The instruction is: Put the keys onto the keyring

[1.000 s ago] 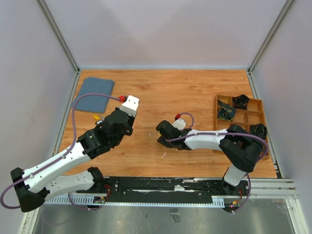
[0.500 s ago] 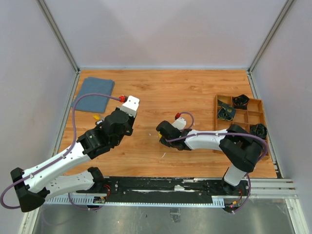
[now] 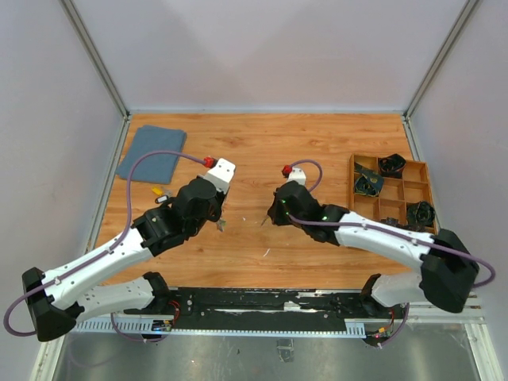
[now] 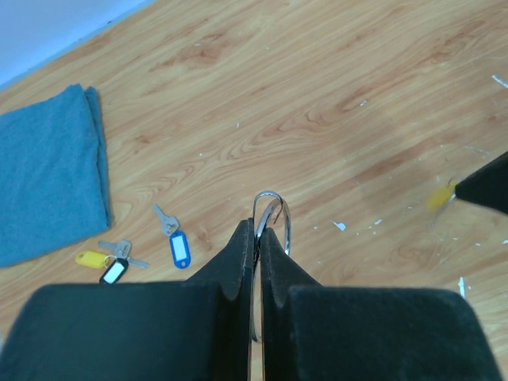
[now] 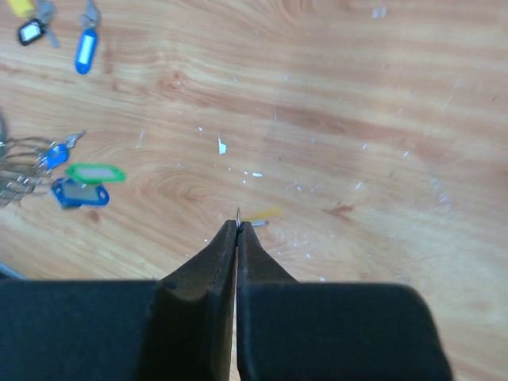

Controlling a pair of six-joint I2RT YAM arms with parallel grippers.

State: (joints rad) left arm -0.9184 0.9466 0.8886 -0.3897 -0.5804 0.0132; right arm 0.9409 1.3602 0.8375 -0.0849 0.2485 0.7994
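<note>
The likely failure is a missed threading. The thin round silver wire keyring (image 4: 274, 202) is pinched so that only its top arc shows. The small silver key with a yellow plastic tag (image 5: 267, 213) is held by a mere sliver, so either could twist or slip if they meet off-line. The left gripper (image 4: 256, 232) is clamped tight on the keyring at mid-table. The right gripper (image 5: 237, 228) is clenched on the key, near it but apart. Other loose tagged keys (image 4: 178, 248) lie toward the table's left edge.
</note>
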